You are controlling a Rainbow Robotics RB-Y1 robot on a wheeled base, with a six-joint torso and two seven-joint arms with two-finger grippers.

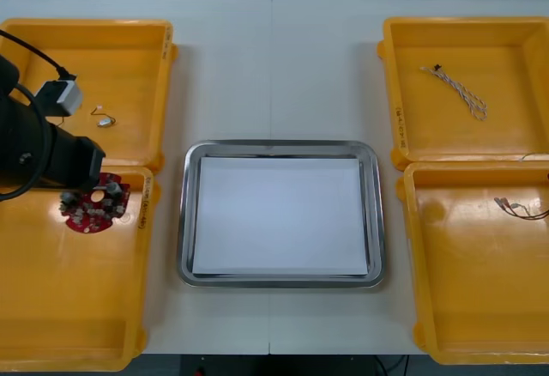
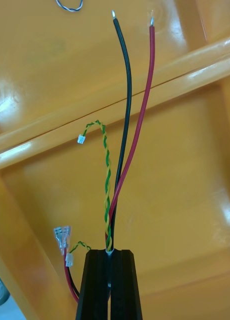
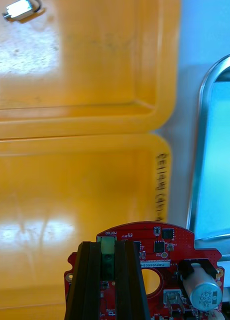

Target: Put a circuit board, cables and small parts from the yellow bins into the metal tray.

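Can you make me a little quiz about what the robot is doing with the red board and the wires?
1. True or false: the left gripper is shut on the red circuit board.
2. What is the right gripper pinching? A) cables B) a spoon C) a sock
3. Fill in the blank: the inside of the metal tray is the colour ____.

Key: 1 true; 2 A; 3 white.
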